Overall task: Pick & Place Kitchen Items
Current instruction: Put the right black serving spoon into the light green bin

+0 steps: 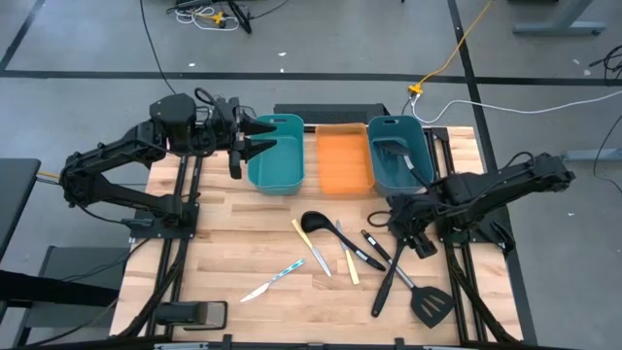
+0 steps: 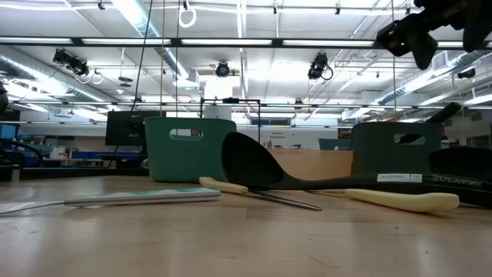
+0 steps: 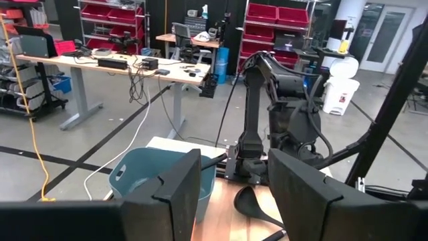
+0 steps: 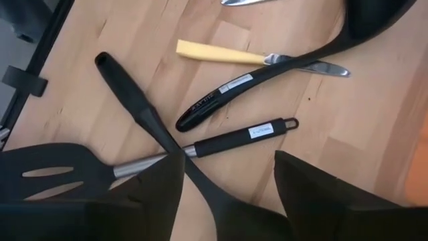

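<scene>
My right gripper (image 4: 227, 194), fingers spread wide and empty, poised above a crossed black spatula and spoon; my left gripper (image 1: 255, 138), part-open, beside a teal bin (image 1: 277, 156)

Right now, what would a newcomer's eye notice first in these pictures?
Probably the black utensils scattered and crossing each other on the wooden table, with the right pincer hovering open just above them. Behind, an orange tray sits between two teal bins, and the left pincer waits by the left one.
</scene>
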Controlling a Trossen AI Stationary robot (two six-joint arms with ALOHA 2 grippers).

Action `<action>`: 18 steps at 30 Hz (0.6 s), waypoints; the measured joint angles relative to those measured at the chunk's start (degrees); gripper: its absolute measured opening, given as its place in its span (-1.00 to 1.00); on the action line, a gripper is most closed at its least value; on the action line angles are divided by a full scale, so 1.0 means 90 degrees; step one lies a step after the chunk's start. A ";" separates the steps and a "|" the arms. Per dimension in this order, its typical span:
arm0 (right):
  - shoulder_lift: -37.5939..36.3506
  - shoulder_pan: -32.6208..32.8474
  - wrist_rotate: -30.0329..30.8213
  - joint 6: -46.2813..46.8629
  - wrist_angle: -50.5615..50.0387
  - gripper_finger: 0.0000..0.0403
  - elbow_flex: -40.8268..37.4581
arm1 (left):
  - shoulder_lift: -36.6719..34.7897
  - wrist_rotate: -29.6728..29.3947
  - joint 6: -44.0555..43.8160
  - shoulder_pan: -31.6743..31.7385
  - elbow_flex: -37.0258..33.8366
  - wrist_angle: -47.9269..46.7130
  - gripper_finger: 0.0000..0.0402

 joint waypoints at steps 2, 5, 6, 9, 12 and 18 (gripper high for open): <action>0.0055 0.0000 0.0002 0.0000 -0.0012 0.25 0.0000 | 0.0000 0.0000 0.0038 0.0000 -0.0001 0.0000 -0.10; 0.0164 0.0000 -0.0002 0.0000 -0.0084 0.34 0.0000 | 0.0000 0.0002 0.0137 -0.0002 -0.0002 0.0000 -0.10; 0.0205 0.0000 -0.0002 -0.0023 -0.0117 0.37 0.0000 | 0.0000 0.0001 0.0149 -0.0002 -0.0001 0.0000 -0.10; 0.0329 0.0017 -0.0005 -0.0227 -0.0261 0.44 0.0000 | 0.0000 0.0002 0.0154 0.0000 -0.0002 0.0000 -0.10; 0.0413 0.0084 0.0000 -0.0541 -0.0342 0.48 0.0000 | 0.0000 0.0002 0.0165 -0.0002 -0.0002 0.0000 -0.10; 0.0454 0.0238 0.0001 -0.0989 -0.0368 0.50 0.0000 | 0.0000 0.0002 0.0206 -0.0002 -0.0002 -0.0002 -0.10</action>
